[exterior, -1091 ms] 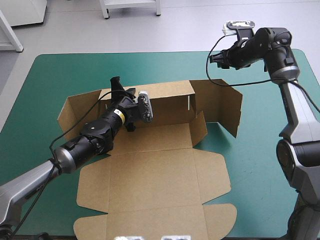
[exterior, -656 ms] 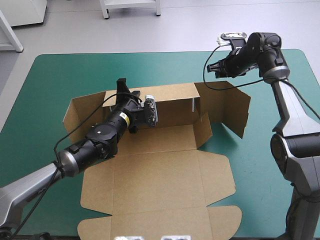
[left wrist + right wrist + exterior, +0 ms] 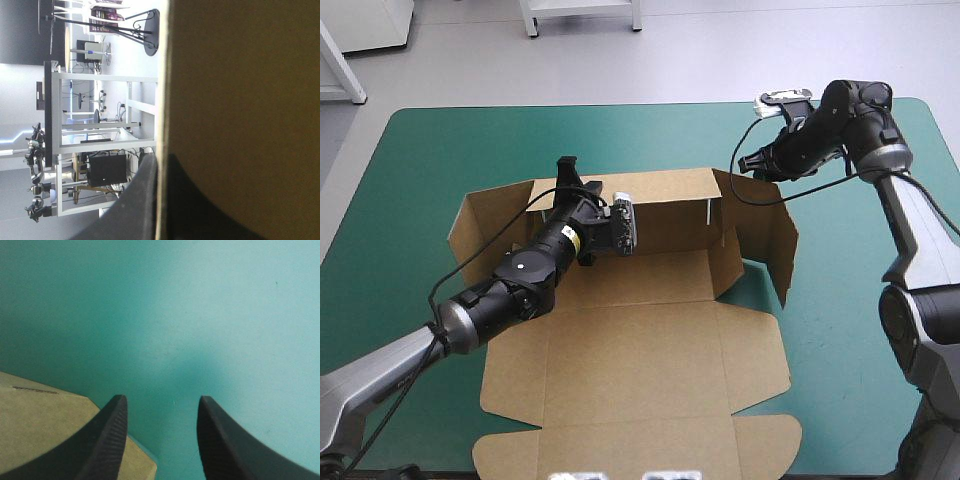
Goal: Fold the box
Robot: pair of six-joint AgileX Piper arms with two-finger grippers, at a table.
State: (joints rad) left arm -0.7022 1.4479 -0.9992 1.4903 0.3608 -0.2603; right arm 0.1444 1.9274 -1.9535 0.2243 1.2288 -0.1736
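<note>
Your left gripper (image 3: 566, 166) is clamped on the box (image 3: 650, 330). Its black fingers (image 3: 142, 200) pinch the top edge of the raised back wall (image 3: 670, 210), one on each face, and the wrist view shows the board's edge running up between them. That arm reaches in over the box's left part.

Your right gripper (image 3: 160, 402) holds nothing and its fingers stand apart. It hangs over the teal-green cover (image 3: 440, 150) just beyond the box's far right corner. A brown corner of board shows beside and under one finger.

The box sits at the table's middle. Its back wall stands upright with a side flap standing at each end. The left flap (image 3: 485, 225) angles toward the near left and the right flap (image 3: 770, 235) toward the near right. The floor (image 3: 620, 280) lies flat in front of the wall. The lid (image 3: 620, 380) lies flat toward the near edge.
</note>
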